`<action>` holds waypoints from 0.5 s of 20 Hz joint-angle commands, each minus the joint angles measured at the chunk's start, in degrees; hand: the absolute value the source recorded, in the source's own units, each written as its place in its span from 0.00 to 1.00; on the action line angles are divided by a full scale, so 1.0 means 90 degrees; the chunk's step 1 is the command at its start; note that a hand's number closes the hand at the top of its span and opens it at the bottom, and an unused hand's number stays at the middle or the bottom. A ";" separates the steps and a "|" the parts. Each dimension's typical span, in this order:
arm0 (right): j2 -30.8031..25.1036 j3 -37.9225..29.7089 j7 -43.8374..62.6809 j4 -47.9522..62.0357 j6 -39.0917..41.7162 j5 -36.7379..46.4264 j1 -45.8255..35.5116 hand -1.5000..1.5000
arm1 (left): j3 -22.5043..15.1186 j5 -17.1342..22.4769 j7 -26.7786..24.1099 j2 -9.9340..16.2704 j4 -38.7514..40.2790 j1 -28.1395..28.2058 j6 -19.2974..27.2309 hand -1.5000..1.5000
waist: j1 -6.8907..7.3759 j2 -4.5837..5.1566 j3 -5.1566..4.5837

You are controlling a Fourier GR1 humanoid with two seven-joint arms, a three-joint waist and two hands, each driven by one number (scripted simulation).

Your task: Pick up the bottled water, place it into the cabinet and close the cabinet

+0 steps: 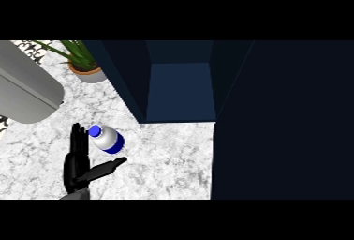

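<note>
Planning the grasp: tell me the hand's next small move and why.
Probably curl the left hand round the bottled water: its straight fingers stand just left of the bottle, thumb spread below it, nothing held yet. The cabinet already stands open.

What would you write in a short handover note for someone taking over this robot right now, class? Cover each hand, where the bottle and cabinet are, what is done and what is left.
Left hand: open, fingers straight, thumb spread, right beside the bottle but not curled round it.
Right hand: not in view.
Bottle: on the marble counter, white with a blue cap, in front of the cabinet.
Cabinet: open, its inside looks bare; the door stands wide at the right.
Done: nothing yet beyond the left hand's approach.
Left: grasp the bottle, put it in the cabinet, shut the door.
</note>
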 commanded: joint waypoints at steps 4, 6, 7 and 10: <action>-0.0260 -0.0328 0.0188 -0.1045 0.0225 -0.0626 0.0672 0.00 | 0.0199 0.0271 -0.1037 0.0038 0.1540 -0.0388 -0.0972 0.00 | -0.0034 0.0004 -0.0003; -0.0069 -0.0264 0.0231 -0.0619 0.0024 -0.0448 0.0212 0.00 | 0.0357 0.0363 -0.0932 0.0209 0.2117 -0.1181 -0.1059 0.00 | -0.0011 0.0021 -0.0003; -0.0079 -0.0112 0.0023 -0.0894 0.0163 -0.0397 0.0777 0.00 | 0.0295 0.0299 -0.1235 -0.0019 0.2228 -0.0947 -0.1017 0.00 | -0.0072 0.0005 -0.0004; -0.0035 0.0118 0.0028 -0.0786 0.0140 -0.0142 0.0569 0.00 | 0.0578 0.0489 -0.1585 0.0115 0.2780 -0.1295 -0.1197 0.00 | -0.0036 0.0010 -0.0004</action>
